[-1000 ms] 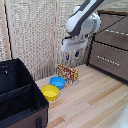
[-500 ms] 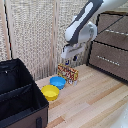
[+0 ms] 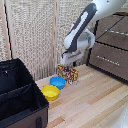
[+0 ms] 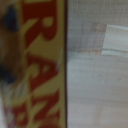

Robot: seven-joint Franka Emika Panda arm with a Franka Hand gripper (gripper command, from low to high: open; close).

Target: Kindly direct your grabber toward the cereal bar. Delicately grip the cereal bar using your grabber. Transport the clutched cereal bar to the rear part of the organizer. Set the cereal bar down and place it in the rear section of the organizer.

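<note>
Cereal bar (image 3: 68, 73): small flat rectangular box, busy orange/red/yellow/white print, standing upright on the light wooden table (image 3: 95, 100), near the table's back edge and close to the woven beige wall panel behind it. Wrist view's left half is filled by its print (image 4: 35, 65): big red letters on yellow, blurred, very close to the lens.

Grabber (image 3: 69, 62): white arm end with boxy wrist, directly above the box, fingers down at its top edge. The jaw is wide open and does not have hold of the box.

Round blue bowl (image 3: 58, 82) sits just beside the box toward the exterior view's left; round yellow bowl (image 3: 50, 92) touches or nearly touches the blue one, nearer the front.

Organizer (image 3: 15, 107): large black soft-sided fabric box at the table's left edge in the exterior view, inner divider visible, well apart from the box.

Brown wooden drawer cabinet (image 3: 112, 52) stands at the exterior view's right. Bare tabletop lies between cabinet and bowls, toward the front edge.
</note>
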